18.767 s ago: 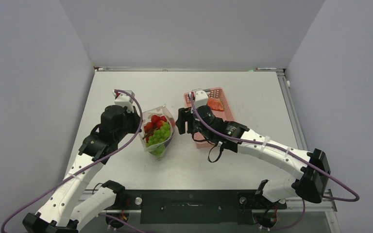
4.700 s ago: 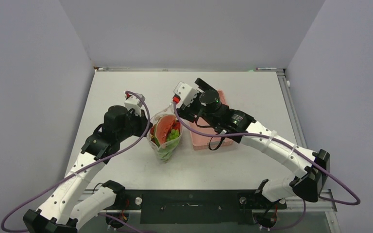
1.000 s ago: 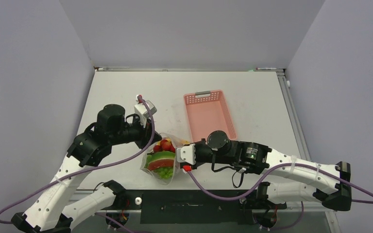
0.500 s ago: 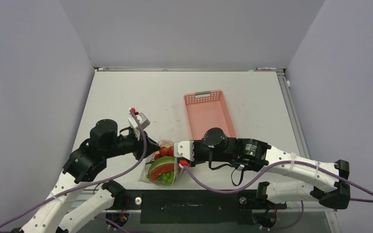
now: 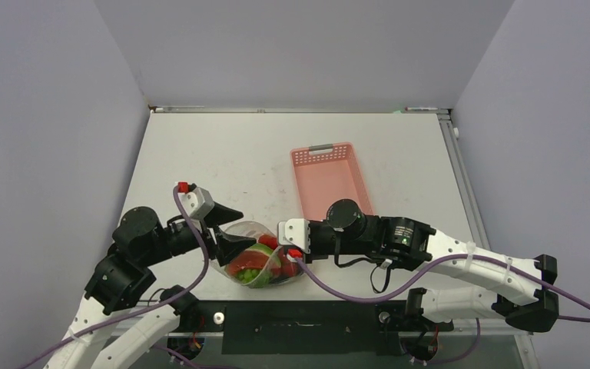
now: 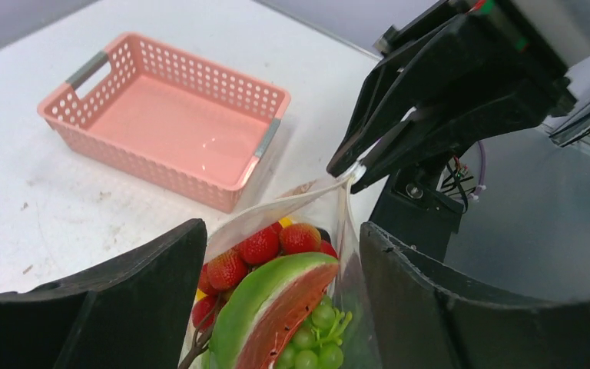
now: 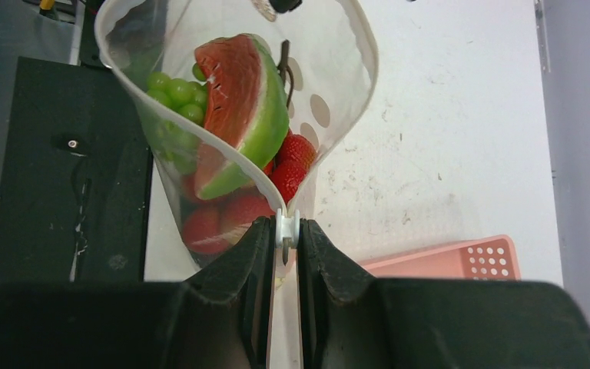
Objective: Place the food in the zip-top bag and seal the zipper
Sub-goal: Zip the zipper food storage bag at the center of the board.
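The clear zip-top bag (image 5: 257,265) lies near the table's front edge, its mouth open. The food in it is a watermelon slice (image 6: 276,307), strawberries (image 6: 261,246) and green grapes (image 6: 315,338). My left gripper (image 5: 233,234) is open, its two fingers wide apart on either side of the bag (image 6: 338,223). My right gripper (image 7: 286,231) is shut on the white slider of the zipper (image 7: 286,224) at one end of the bag's mouth. From the right wrist I see the watermelon slice (image 7: 242,100) and grapes (image 7: 173,92) through the open rim (image 7: 353,46).
The pink slotted basket (image 5: 330,181) stands behind the bag at centre right, with nothing showing in it. The black base rail (image 5: 299,315) runs just in front of the bag. Grey walls close in the table on three sides.
My left gripper has opened from shut and let go of the bag. Both arms rose and moved toward the near edge, and the bag came nearer to it too.
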Available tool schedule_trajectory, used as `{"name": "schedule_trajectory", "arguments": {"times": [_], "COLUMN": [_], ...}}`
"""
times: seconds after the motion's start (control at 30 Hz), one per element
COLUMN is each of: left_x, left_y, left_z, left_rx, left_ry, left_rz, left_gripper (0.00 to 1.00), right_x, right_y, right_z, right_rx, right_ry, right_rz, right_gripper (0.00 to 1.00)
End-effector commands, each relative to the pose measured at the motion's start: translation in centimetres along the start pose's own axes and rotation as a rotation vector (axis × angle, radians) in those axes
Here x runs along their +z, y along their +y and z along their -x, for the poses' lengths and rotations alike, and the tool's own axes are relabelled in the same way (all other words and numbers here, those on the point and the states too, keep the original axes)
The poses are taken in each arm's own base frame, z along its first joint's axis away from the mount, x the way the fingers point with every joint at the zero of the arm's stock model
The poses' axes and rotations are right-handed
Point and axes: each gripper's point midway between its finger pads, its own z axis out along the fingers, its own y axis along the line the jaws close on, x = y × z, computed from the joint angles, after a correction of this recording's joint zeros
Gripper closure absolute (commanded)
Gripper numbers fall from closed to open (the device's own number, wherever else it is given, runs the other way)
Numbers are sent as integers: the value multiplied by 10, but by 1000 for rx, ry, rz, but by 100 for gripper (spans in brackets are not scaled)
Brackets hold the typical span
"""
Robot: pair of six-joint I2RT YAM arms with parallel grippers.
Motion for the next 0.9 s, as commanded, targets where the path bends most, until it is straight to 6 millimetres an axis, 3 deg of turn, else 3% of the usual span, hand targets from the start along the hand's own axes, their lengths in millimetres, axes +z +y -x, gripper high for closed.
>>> {"name": "schedule_trajectory", "arguments": {"times": [0.0,0.13,0.33,0.87], "left_x": [1,4,14,38], "left_y": [-15,-24,-37,-49], "left_z": [34,42,37,-6], "left_rx": [91,130,152,61], "left_ry": [-149,-186,-177,-38], "left_rz": [-85,-147,-270,-434], "left_gripper": [29,27,27,27], "right_x": [-20,-22,-24,-12], "right_y": [-5,-1,0,-5], "right_z": [44,53,60,58], "right_rx": [15,27,54,98], "right_ry": [-145,-167,-181,-144], "right_rz": [1,32,41,24], "right_gripper": [95,95,95,95]}}
